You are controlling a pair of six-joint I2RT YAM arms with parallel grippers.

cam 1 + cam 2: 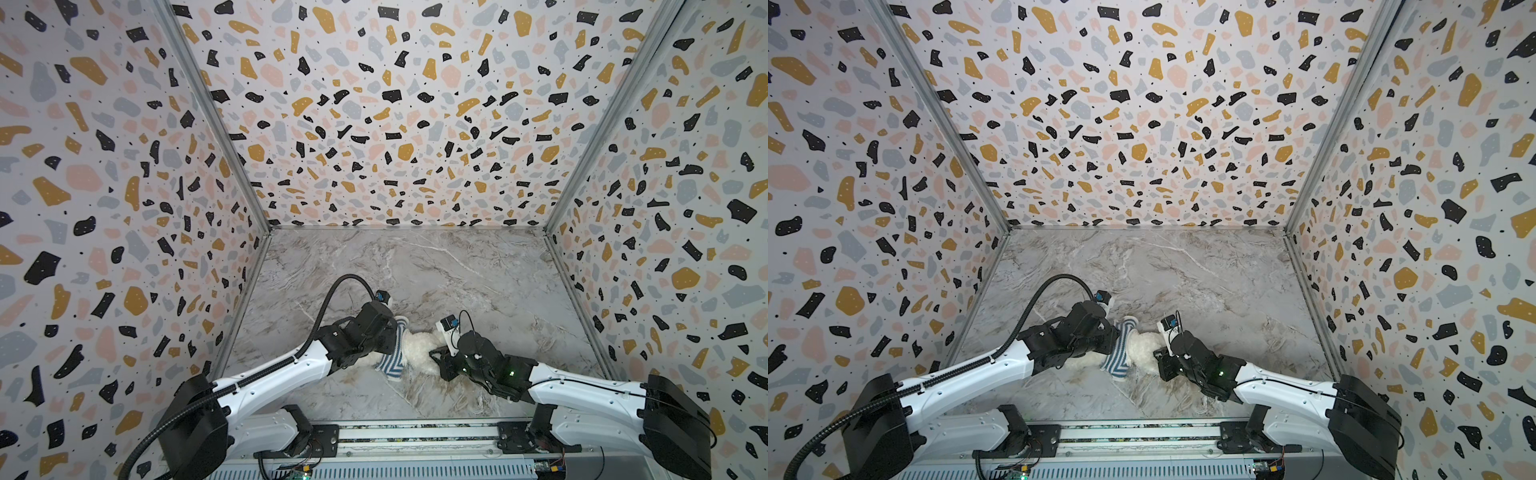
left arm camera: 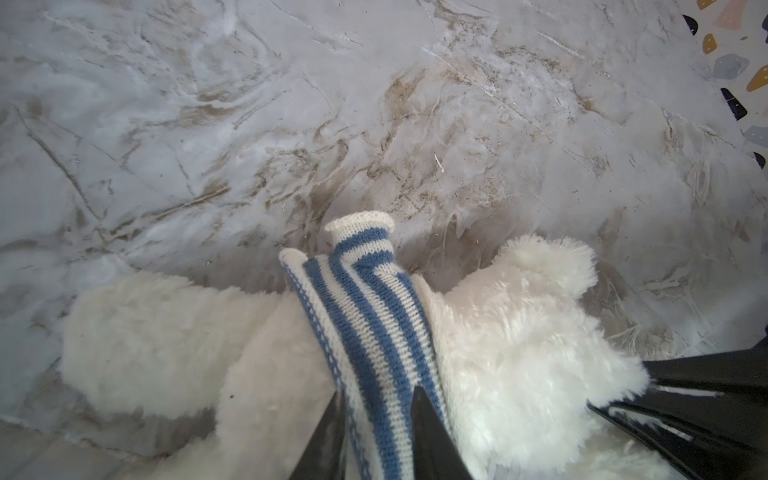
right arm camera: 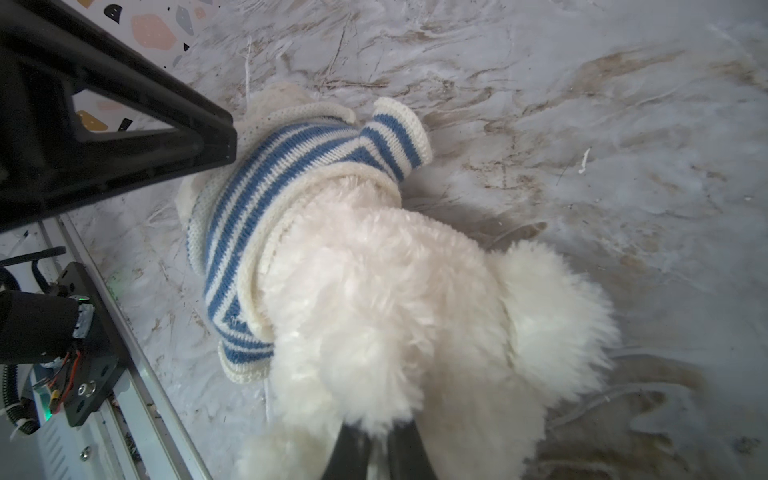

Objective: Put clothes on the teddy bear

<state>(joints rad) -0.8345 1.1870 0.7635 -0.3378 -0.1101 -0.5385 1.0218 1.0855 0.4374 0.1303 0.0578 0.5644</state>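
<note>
In both top views a grey marble-patterned tabletop (image 1: pixel 415 266) (image 1: pixel 1142 266) is boxed on three sides by terrazzo-speckled walls (image 1: pixel 374 104) (image 1: pixel 1100 104). A metal rail (image 1: pixel 415 432) (image 1: pixel 1138 432) runs along the near edge. The fluffy cream-white plush teddy bear (image 1: pixel 417 347) (image 1: pixel 1140 347) lies near the front middle between both arms. A blue-and-white striped knitted shirt (image 1: pixel 392 357) (image 1: pixel 1115 357) is bunched around its upper body. Open marble stretches from there to the back wall.

In the left wrist view, the left gripper (image 2: pixel 376 399) has its jaws narrowly apart, over the shirt's fabric. Bare marble lies beyond the bear (image 2: pixel 519 332).

In the right wrist view, the right gripper (image 3: pixel 376 432) is almost fully closed on the bear's fur (image 3: pixel 395 291). The rail (image 3: pixel 124 374) runs near the shirt (image 3: pixel 249 199).
</note>
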